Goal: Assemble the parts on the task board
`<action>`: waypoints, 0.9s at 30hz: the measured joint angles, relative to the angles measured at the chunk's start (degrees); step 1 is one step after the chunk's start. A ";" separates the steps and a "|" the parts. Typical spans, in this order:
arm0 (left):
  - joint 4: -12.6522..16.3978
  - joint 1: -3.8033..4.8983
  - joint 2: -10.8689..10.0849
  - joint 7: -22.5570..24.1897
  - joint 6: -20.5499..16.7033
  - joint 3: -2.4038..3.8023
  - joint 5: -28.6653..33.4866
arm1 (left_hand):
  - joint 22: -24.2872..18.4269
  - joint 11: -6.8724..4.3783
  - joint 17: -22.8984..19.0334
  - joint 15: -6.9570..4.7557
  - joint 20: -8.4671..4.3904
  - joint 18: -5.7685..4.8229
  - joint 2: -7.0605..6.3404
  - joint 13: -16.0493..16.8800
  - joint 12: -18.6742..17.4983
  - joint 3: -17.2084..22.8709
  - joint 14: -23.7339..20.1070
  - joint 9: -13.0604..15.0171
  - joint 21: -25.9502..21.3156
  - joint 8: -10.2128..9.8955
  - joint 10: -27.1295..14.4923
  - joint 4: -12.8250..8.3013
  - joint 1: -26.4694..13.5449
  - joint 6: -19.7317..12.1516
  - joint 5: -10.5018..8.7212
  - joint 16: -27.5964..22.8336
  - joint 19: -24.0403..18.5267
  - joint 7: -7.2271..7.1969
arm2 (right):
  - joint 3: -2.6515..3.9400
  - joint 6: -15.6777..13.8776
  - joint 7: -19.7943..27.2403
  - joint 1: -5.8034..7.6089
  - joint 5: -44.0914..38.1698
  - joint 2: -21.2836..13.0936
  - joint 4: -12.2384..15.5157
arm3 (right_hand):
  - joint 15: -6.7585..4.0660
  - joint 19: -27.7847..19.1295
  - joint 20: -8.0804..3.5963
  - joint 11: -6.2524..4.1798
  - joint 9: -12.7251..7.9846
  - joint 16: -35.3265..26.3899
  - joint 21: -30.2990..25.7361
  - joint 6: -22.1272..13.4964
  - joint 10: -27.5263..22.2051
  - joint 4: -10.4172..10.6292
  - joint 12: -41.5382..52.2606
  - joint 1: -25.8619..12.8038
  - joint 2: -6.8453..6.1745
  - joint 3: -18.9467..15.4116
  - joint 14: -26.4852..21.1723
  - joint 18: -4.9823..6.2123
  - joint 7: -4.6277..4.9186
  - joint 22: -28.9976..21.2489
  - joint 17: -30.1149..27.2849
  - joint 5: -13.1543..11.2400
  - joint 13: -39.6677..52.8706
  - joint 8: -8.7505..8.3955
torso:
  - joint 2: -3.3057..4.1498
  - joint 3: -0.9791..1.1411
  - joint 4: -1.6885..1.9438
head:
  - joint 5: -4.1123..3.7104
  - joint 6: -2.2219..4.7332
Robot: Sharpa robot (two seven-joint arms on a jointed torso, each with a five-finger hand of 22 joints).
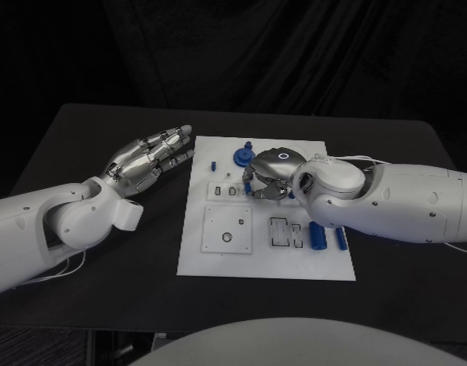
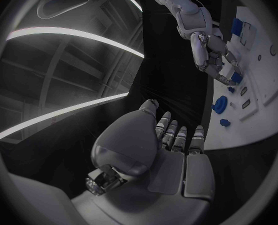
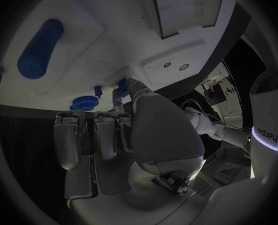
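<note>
Over the white board's point(image 1: 266, 263) twelve o'clock end, my right hand point(image 1: 268, 177) pinches a small blue piece point(image 3: 121, 84); my left hand point(image 1: 151, 158) hovers released. Next: seating it squarely.

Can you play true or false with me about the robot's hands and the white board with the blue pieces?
1. The left hand is holding a blue piece. False: its fingers are stretched out and hold nothing, and it sits beside the white board, off its left edge.
2. The right hand is over the board. True: it reaches down among the blue pieces.
3. The table is black. True.
4. All the blue pieces are lying off the board on the table. False: the ones in sight, such as the blue round piece and the long blue piece, are on the board.
</note>
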 measured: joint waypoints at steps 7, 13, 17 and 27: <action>-0.12 0.00 0.08 -0.15 0.12 0.00 0.00 | 0.00 0.00 0.00 0.00 0.00 0.00 0.24 0.00 0.00 0.00 0.00 0.00 0.00 0.00 0.00 0.00 -0.24 0.00 0.00 0.00 0.00 0.00 | 0.05 0.00 -0.04 -0.10 -0.06 0.28 -0.25 | 0.00 0.00 0.00 0.00 0.00 0.00 0.00 -0.01 0.00 0.01 0.00 -0.01 -0.02 0.01 0.00 0.00 0.00 0.00 0.00 -1.37 0.00 -0.33 | 0.01 0.01 -0.01 | 0.00 -0.07; -0.18 0.00 0.12 -0.23 0.20 0.00 0.00 | 0.00 0.00 0.00 0.00 0.00 0.00 0.24 0.00 0.00 0.00 0.00 0.00 0.00 0.00 0.00 0.00 -0.24 0.00 0.00 0.00 0.00 0.00 | 0.06 0.05 -0.12 -0.16 -0.09 0.34 -0.33 | 0.00 0.00 0.00 0.16 0.38 0.00 0.00 -0.57 0.15 -0.22 0.00 -0.31 -0.31 -0.22 0.00 0.00 0.07 0.01 0.00 -3.29 0.00 -0.89 | 0.03 0.02 -0.04 | -0.04 -0.14; -0.20 -0.01 0.13 -0.27 0.27 -0.01 0.00 | 0.00 0.00 0.00 0.00 0.00 0.00 0.24 0.00 0.00 0.00 0.00 0.00 0.00 0.00 0.00 0.00 -0.24 0.00 0.00 0.00 0.00 0.00 | -0.03 0.34 -0.25 -0.30 -0.10 0.39 -0.40 | 0.00 0.00 0.00 0.15 0.28 0.00 0.00 -1.33 0.15 -0.29 0.00 -0.75 -0.76 -0.77 0.00 0.00 0.09 0.04 0.00 -5.14 0.00 -1.49 | 0.04 0.03 -0.04 | -0.13 -0.14; -0.22 -0.02 0.09 -0.36 0.36 0.00 0.00 | 0.00 0.00 0.00 0.00 0.00 0.00 0.24 0.00 0.00 0.32 0.00 0.00 0.00 0.00 0.00 0.00 -0.24 0.00 0.00 0.00 0.00 0.00 | 0.03 0.68 -0.44 -0.34 -0.12 0.44 -0.45 | 0.00 -0.20 0.20 0.54 0.07 0.00 0.00 -4.95 0.10 0.58 0.00 -2.12 -2.13 -2.44 0.00 0.00 0.49 0.04 0.00 -10.14 0.04 -3.88 | 0.03 0.03 -0.08 | -0.18 -0.15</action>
